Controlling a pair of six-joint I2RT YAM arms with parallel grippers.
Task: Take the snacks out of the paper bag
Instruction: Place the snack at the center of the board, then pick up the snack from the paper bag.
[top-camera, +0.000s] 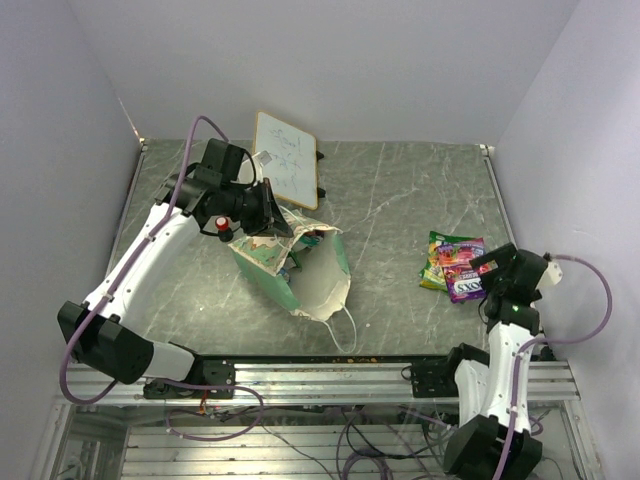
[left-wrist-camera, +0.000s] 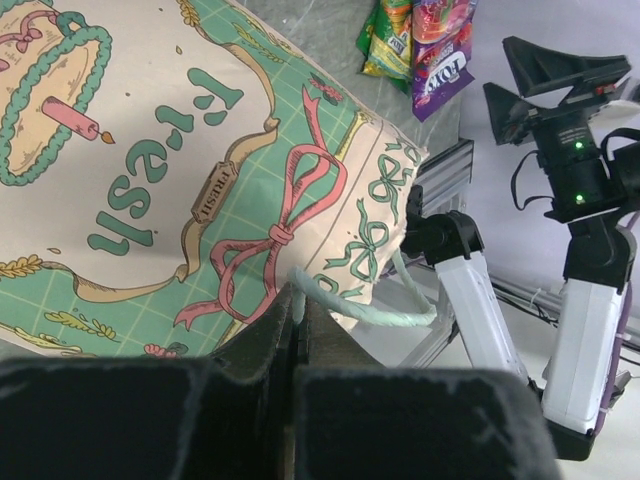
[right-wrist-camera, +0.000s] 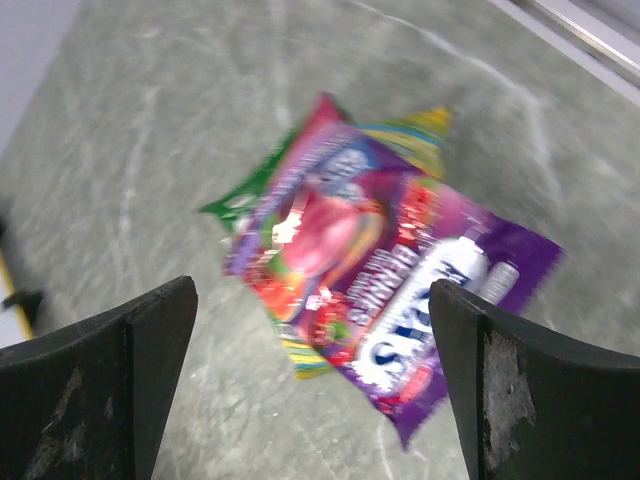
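Cream-and-mint paper: the paper bag lies tipped left of centre, its cord handle pinched in the closed left gripper. Bare grey marbled table stretches between. Rightwards, the snacks lie piled beneath the wide-open right gripper.

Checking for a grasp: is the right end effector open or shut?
Open: the right end effector is spread wide over the snacks, gripping nothing.
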